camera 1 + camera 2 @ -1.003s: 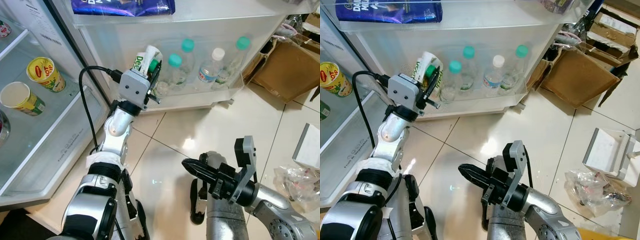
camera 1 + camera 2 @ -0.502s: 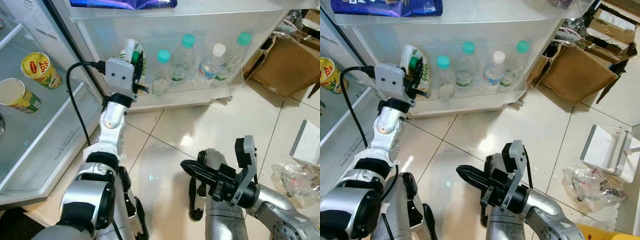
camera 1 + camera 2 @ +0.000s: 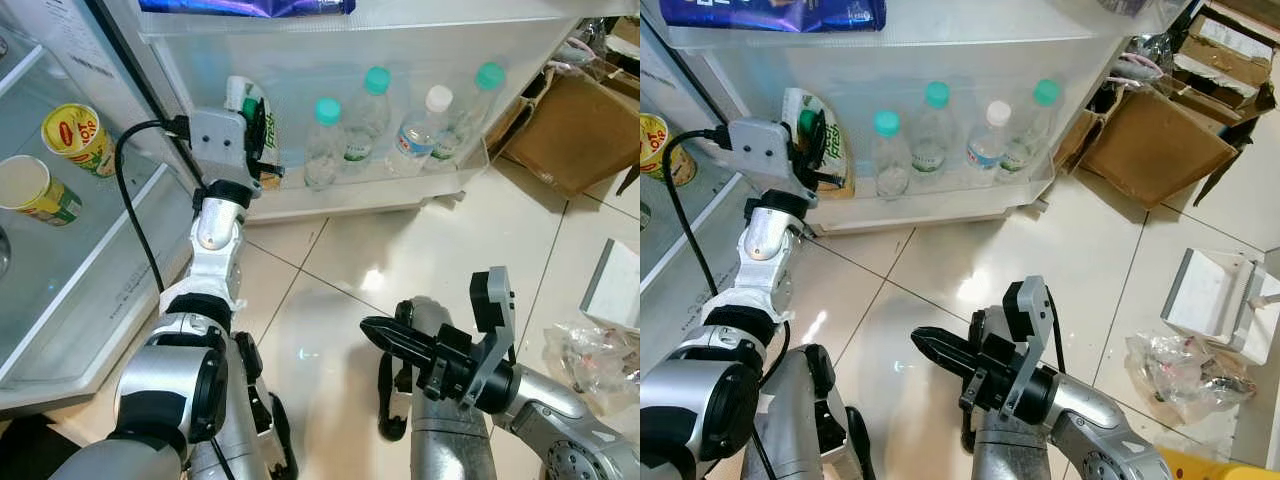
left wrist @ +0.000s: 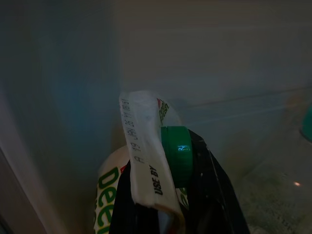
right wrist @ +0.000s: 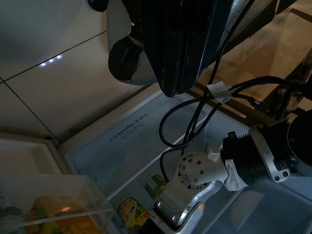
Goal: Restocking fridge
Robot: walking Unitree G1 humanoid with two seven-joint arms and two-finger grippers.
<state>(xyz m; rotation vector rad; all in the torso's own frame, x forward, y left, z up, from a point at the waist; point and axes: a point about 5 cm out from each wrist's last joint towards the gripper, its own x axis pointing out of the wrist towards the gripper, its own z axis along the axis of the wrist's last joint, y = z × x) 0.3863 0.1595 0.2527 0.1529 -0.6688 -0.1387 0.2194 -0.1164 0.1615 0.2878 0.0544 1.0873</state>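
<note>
Green-capped carton beside 4 bottles.

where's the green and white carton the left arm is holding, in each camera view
Left eye view: carton in the door shelf's left end, behind the left gripper.
Right eye view: same carton, left of the teal-capped bottle.
Left wrist view: carton, green cap up, between the black fingers.
Right wrist view: I cannot find it.
Shared landmark: the carton's green cap.

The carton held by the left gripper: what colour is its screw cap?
Green. The cap on the carton shows best in the left wrist view.
</note>
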